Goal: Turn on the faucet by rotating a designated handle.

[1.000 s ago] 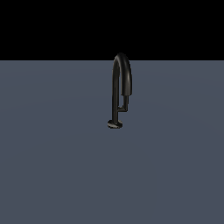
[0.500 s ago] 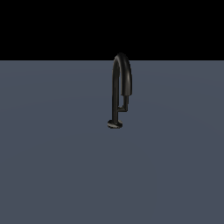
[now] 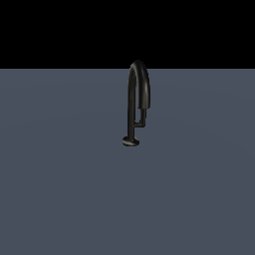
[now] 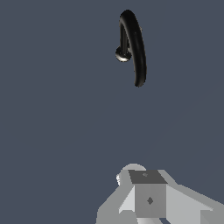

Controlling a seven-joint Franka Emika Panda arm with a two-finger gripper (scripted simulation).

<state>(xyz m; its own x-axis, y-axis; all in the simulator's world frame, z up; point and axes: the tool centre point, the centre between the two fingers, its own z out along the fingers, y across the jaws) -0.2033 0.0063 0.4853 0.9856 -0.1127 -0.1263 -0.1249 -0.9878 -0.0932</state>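
The faucet [image 3: 131,99] is a slim glossy black arch standing on a small round base disc [image 3: 130,142] in the middle of the grey surface. The handle [image 3: 142,119] is a short L-shaped lever branching off the lower stem toward the exterior view's right, just under the spout's end. No arm or gripper shows in the exterior view. The wrist view looks down on the faucet [image 4: 136,48] from a distance. Grey parts of my gripper [image 4: 148,192] fill that picture's edge, well apart from the faucet. I cannot make out a gap between the fingers, and nothing is held.
A flat grey-blue surface [image 3: 60,189] spreads around the faucet. Behind it the background is black.
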